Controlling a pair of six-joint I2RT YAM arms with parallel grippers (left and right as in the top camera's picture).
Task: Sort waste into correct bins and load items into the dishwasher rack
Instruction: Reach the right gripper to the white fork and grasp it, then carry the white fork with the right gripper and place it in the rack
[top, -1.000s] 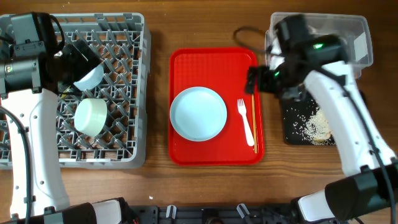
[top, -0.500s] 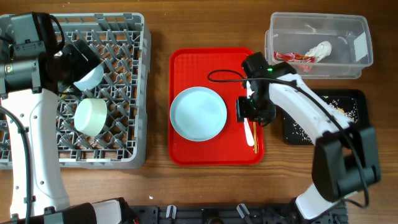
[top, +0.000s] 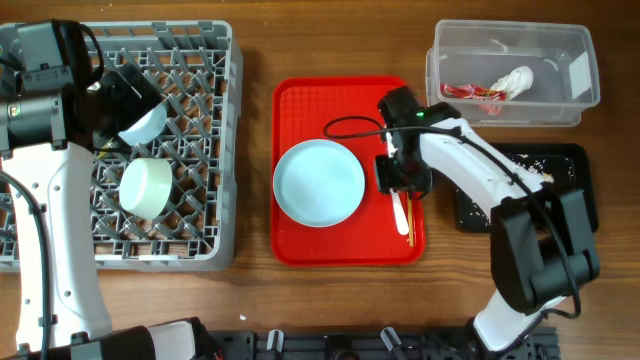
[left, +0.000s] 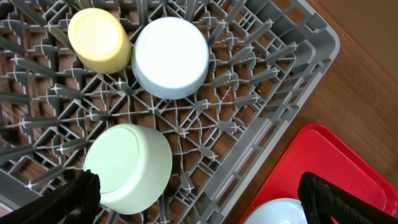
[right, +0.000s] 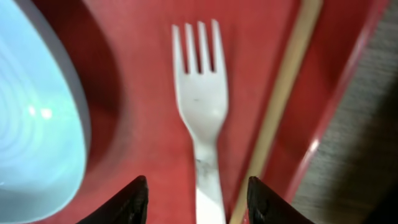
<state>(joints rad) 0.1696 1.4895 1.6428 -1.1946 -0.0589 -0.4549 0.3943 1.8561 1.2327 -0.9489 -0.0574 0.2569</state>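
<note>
The white fork (right: 202, 106) lies on the red tray beside a wooden chopstick (right: 280, 106). My right gripper (right: 196, 202) hangs low over the fork's handle. It is open, with one finger on either side of handle and chopstick, touching neither. The pale-blue plate (top: 319, 182) sits on the tray to the left. Inside the dishwasher rack (top: 215, 150) stand a yellow cup (left: 99, 38) and two upturned bowls (left: 171, 57) (left: 127, 167). My left gripper (left: 199, 205) hovers open and empty above the rack. The clear tub (top: 512, 72) holds the red wrapper (top: 470, 92) and white napkin (top: 510, 80).
The black tray (top: 520, 185), with rice scraps in it, lies right of the red tray (top: 300, 100). My right arm reaches across the gap between them. Bare wooden table (top: 255, 120) separates the rack from the red tray.
My right arm has come almost straight down over the fork, with its jaws narrowing. The left arm has not moved.
</note>
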